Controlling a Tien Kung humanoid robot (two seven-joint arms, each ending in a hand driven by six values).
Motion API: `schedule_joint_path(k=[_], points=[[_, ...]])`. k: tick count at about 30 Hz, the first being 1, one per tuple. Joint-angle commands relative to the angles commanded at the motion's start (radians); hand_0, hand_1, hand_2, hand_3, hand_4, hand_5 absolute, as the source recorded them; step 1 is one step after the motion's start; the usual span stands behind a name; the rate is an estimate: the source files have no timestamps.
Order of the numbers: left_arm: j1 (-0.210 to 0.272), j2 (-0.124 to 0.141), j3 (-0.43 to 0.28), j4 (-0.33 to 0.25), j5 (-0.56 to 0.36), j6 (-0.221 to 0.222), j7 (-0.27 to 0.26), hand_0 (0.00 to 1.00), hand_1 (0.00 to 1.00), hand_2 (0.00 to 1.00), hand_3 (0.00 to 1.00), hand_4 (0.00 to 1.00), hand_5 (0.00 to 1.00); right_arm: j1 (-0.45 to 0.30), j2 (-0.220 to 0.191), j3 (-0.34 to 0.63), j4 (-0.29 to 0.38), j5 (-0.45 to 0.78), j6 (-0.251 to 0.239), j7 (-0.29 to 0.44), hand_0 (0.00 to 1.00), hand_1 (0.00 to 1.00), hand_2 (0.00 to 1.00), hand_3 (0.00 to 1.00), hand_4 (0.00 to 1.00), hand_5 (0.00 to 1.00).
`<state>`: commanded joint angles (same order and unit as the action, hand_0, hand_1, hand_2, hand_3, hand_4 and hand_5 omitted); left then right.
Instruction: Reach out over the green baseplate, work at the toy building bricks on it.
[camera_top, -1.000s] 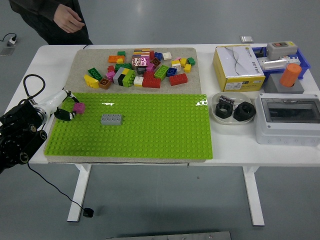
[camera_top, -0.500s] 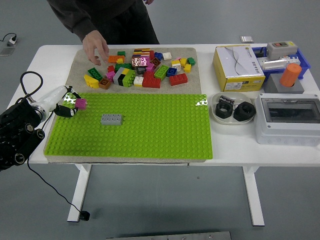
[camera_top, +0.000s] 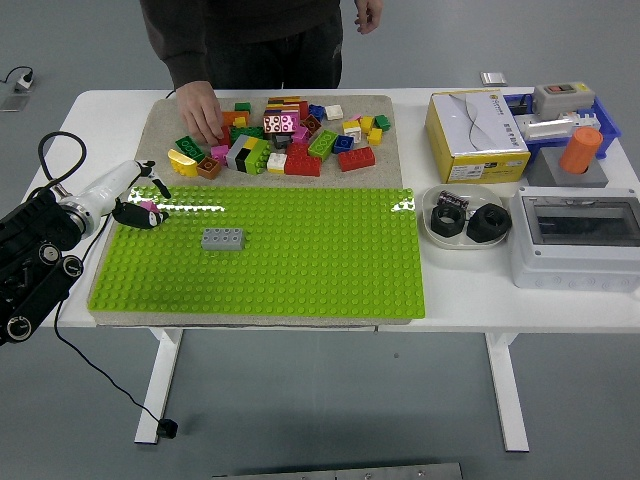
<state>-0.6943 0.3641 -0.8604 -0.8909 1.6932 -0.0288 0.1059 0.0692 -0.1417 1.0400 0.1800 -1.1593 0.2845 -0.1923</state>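
Now pink brick (camera_top: 152, 208) in left hand (camera_top: 138, 205), over green baseplate (camera_top: 300, 260) corner.

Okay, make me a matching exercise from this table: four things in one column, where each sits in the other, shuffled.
Things:
1. grey rectangular toy brick
2. small pink toy brick
3. orange plastic cylinder
4. two black hex nuts

Places:
A. in the shallow grey dish
B. on the grey block at the far right
C. in the robot's left hand
D. alone on the green studded baseplate

Pairs: 1-D, 2-C, 3-B, 4-A

green baseplate (camera_top: 300, 260): flat, near table edge | grey brick (camera_top: 223, 238): seated on its left part
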Motion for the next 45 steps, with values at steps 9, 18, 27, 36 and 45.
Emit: schedule_joint_path(k=[9,18,27,36,45], points=[[-0.002,0.007,-0.001,-0.005,0.028,0.003,-0.002,0.962,0.978,0.989,0.553,0.501,0.002,-0.002,0.002,0.002,0.0,0.003,0.0,0.0,0.58,0.656,0.727,0.772,0.507,0.998],[-0.028,-0.007,0.093,0.052,0.013,0.018,-0.031,0.961,0.978,0.989,0.553,0.494,0.002,0.001,0.003,0.001,0.0,0.005,-0.001,0.002,0.58,0.656,0.726,0.772,0.506,0.998],[-0.049,-0.024,0.114,0.163,0.003,0.045,-0.076,0.96,0.976,0.985,0.542,0.479,0.002,0.006,0.004,-0.008,0.0,0.014,-0.003,0.004,0.58,0.656,0.73,0.771,0.508,0.998],[-0.045,-0.011,0.085,0.197,0.006,0.045,-0.082,0.959,0.977,0.981,0.542,0.475,0.002,0.007,0.005,-0.01,0.0,0.019,-0.004,0.005,0.58,0.656,0.73,0.772,0.508,0.998],[-0.039,-0.011,0.081,0.236,-0.01,0.043,-0.087,0.959,0.977,0.981,0.54,0.466,0.002,0.007,0.006,-0.007,0.0,0.015,-0.003,0.003,0.58,0.656,0.731,0.772,0.509,0.998]])
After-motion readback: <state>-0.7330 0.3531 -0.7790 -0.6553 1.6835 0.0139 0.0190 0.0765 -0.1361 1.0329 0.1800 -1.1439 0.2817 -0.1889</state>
